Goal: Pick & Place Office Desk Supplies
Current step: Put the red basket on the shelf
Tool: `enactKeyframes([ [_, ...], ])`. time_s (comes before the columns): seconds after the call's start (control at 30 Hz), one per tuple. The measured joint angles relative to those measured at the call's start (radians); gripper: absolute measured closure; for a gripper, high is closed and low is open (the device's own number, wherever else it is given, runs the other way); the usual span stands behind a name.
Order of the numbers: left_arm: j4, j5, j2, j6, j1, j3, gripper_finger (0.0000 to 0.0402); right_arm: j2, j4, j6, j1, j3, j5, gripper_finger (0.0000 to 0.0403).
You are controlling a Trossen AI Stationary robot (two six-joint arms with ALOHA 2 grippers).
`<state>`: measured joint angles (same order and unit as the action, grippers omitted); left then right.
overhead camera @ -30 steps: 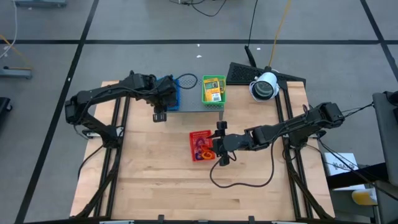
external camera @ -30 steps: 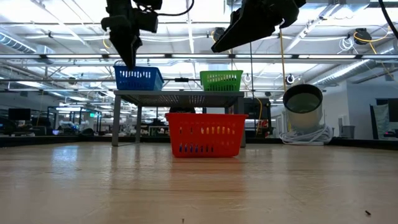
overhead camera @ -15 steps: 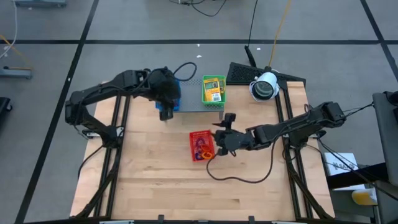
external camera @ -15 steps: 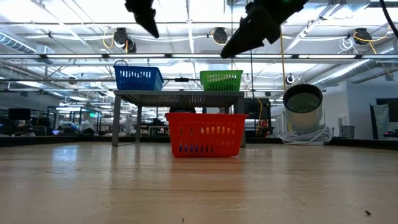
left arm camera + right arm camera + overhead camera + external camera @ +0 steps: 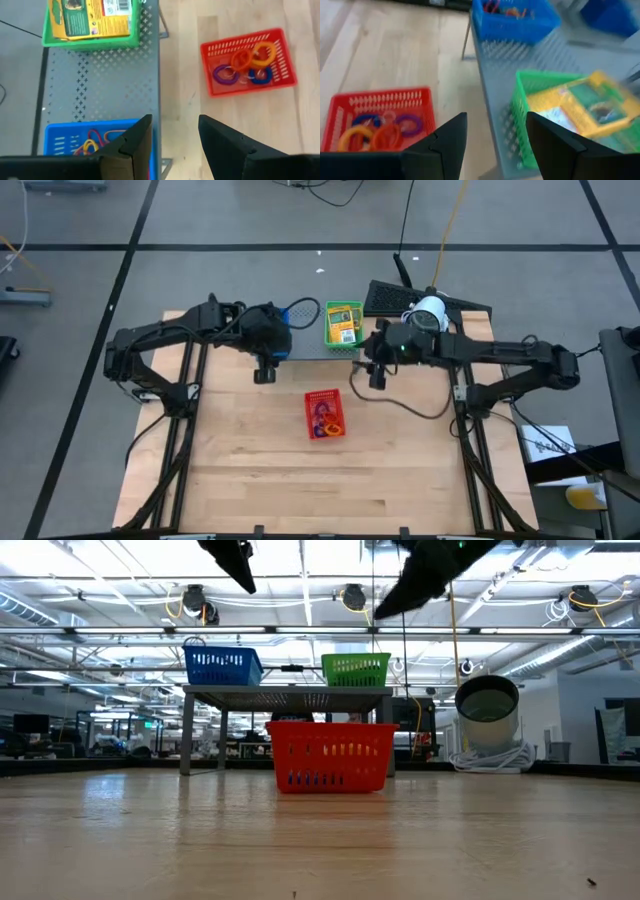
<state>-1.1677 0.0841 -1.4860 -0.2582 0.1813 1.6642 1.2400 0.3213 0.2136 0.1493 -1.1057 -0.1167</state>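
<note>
Both grippers empty, fingers apart, left gripper point(image 5: 172, 145) above rack, packets point(image 5: 92, 17) beyond

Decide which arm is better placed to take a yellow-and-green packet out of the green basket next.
Probably the right. In the high view, the right gripper hangs open just beside the green basket holding the packets, while the left gripper sits by the blue basket.

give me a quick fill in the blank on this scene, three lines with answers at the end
The yellow-and-green packets lie in the ____ basket.
The red basket stands on the ____, not on the rack.
Both end effectors, left and right, have their fingers ____ and hold nothing.

Answers: green; table; open
</note>
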Motion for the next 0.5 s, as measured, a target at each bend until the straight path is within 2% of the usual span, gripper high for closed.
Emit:
enactKeyframes([
  [0.07, -0.008, 0.026, 0.000, -0.003, -0.007, 0.000, 0.0231, 0.005, 0.022, 0.007, 0.058, 0.001, 0.085, 0.0206],
  [0.17, -0.028, 0.069, 0.000, -0.004, -0.013, 0.000, 0.0231, 0.032, 0.003, 0.031, 0.100, 0.000, 0.151, 0.0206],
  [0.5, -0.063, 0.102, 0.000, -0.021, -0.014, 0.000, 0.0231, 0.103, -0.020, 0.078, 0.115, 0.001, 0.153, 0.0206],
])
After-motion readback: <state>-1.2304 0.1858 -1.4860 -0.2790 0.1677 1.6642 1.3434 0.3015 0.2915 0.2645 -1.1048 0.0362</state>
